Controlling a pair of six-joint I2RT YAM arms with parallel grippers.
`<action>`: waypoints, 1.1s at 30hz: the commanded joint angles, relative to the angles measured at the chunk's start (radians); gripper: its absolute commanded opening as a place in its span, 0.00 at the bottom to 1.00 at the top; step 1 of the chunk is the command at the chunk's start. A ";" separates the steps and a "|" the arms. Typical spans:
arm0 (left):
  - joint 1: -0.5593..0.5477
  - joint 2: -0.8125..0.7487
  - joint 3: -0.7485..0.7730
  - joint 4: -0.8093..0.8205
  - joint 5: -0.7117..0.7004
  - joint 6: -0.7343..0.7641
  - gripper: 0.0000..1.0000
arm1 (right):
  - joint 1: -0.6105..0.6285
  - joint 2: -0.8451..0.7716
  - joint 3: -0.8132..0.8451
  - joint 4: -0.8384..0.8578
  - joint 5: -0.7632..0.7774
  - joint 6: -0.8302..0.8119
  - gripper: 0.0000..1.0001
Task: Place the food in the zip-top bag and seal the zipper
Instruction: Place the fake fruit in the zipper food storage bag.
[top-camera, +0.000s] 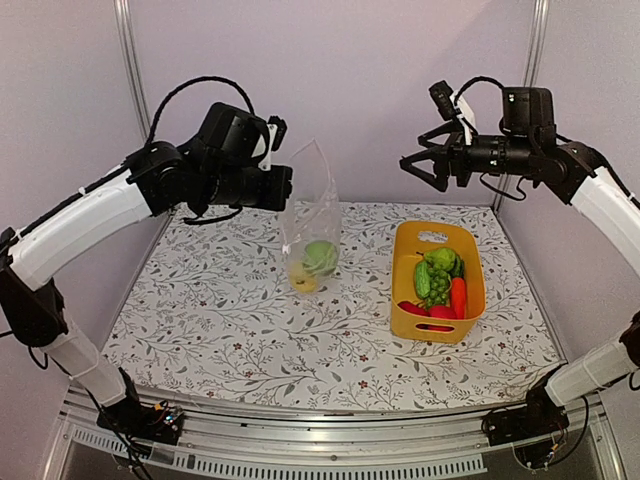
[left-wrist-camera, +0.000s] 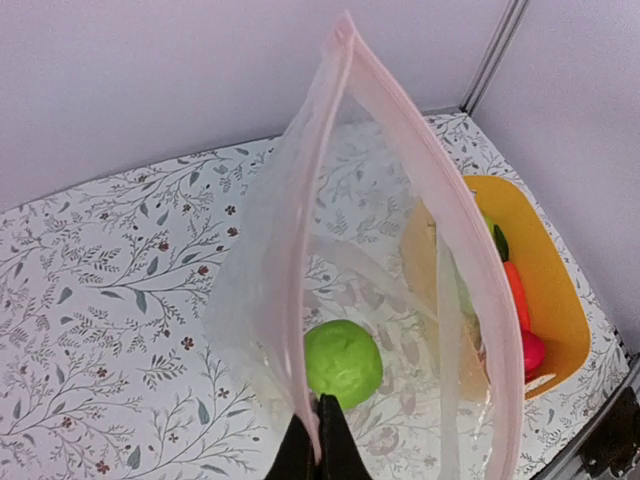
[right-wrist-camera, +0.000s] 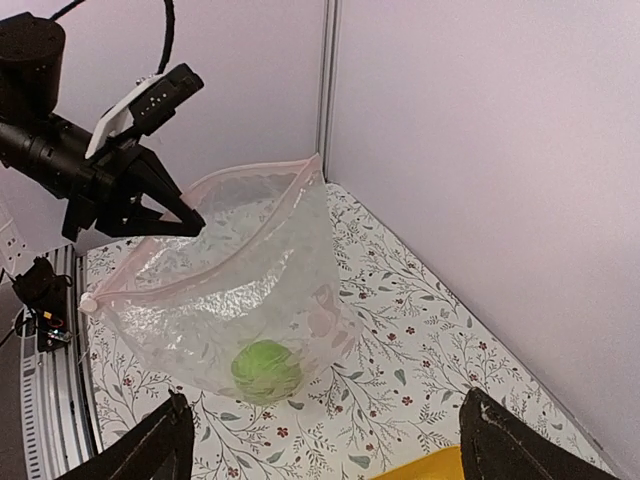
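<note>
My left gripper (top-camera: 284, 188) is shut on the rim of the clear zip-top bag (top-camera: 311, 215) and holds it upright above the table with its mouth open. The pinch shows in the left wrist view (left-wrist-camera: 318, 440), with the pink zipper strip (left-wrist-camera: 400, 130) spread wide. A green round piece (top-camera: 320, 257) and a yellow piece (top-camera: 304, 282) lie in the bag's bottom; the green one also shows in both wrist views (left-wrist-camera: 343, 362) (right-wrist-camera: 265, 368). My right gripper (top-camera: 418, 166) is open and empty, high above the yellow basket (top-camera: 437, 315), which holds grapes (top-camera: 438, 285), a carrot (top-camera: 458, 296) and red pieces.
The floral-patterned tabletop (top-camera: 230, 330) spans the scene. Pale walls and metal frame posts (top-camera: 128, 60) stand at the back and sides. The right gripper's open fingers (right-wrist-camera: 150, 450) frame the bag in the right wrist view. The basket stands right of the bag.
</note>
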 joint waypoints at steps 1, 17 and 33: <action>0.132 0.125 -0.036 -0.167 0.194 -0.016 0.00 | -0.031 -0.009 -0.030 -0.025 -0.022 0.022 0.90; 0.087 -0.033 0.025 -0.045 0.179 -0.035 0.00 | -0.095 -0.025 -0.122 -0.025 0.089 0.004 0.89; 0.126 0.019 -0.061 -0.116 0.137 0.035 0.00 | -0.157 0.062 -0.264 -0.038 0.208 -0.065 0.82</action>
